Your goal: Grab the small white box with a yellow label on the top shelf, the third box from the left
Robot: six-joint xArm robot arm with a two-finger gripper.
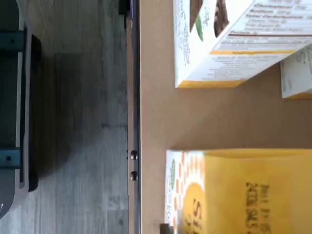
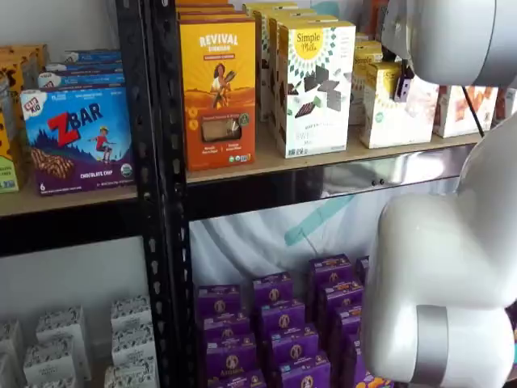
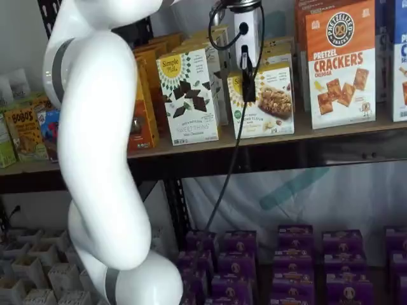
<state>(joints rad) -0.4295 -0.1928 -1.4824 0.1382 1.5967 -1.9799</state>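
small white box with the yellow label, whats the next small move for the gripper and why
Probably ease the gripper lower around the small white box. In a shelf view one black finger hangs in front of the box's upper left part, with the box between the fingers, and whether they are open cannot be told. The box stands on the top shelf beside the taller white box.

"Simple Mills" on tall white box point(image 2: 316, 87), "REVIVAL" on orange box point(image 2: 218, 93), probably "PRETZEL CRACKERS" on cracker box point(image 3: 340, 65)
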